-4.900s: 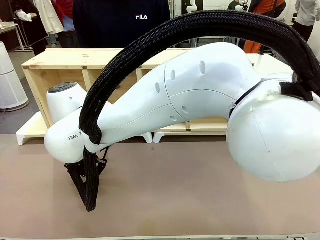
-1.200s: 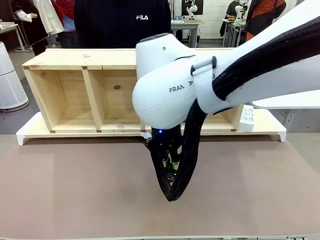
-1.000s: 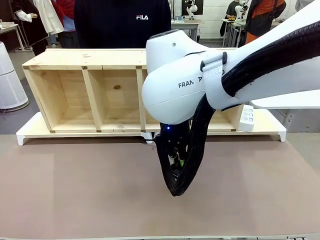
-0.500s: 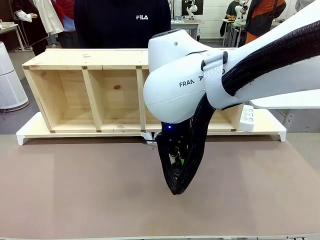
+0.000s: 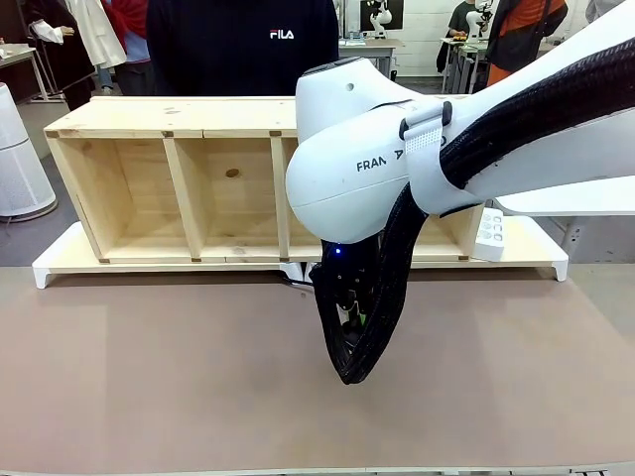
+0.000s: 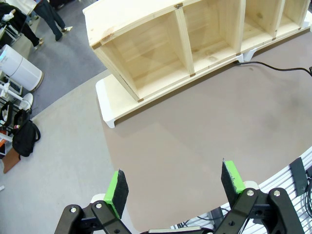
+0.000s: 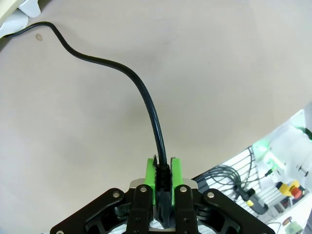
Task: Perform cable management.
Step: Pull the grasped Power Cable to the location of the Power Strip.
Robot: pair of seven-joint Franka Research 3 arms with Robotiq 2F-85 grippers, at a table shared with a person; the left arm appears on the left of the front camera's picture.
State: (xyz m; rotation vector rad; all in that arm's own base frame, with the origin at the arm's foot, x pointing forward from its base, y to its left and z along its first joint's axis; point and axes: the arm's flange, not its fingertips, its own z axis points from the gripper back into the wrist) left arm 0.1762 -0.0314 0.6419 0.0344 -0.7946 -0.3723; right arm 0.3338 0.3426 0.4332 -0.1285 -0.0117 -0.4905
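Right arm (image 5: 357, 169) has swung over to the middle since earlier, its end effector (image 7: 163, 165) pinching the cable (image 7: 155, 122), which trails ahead toward the shelf (image 5: 149, 114); pull too hard and it'll probably snag there or slip free

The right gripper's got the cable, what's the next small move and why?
Probably draw the cable a little away from the wooden shelf with the right gripper shut on it: the pads pinch it, but it lies in a slack curve back toward the shelf.
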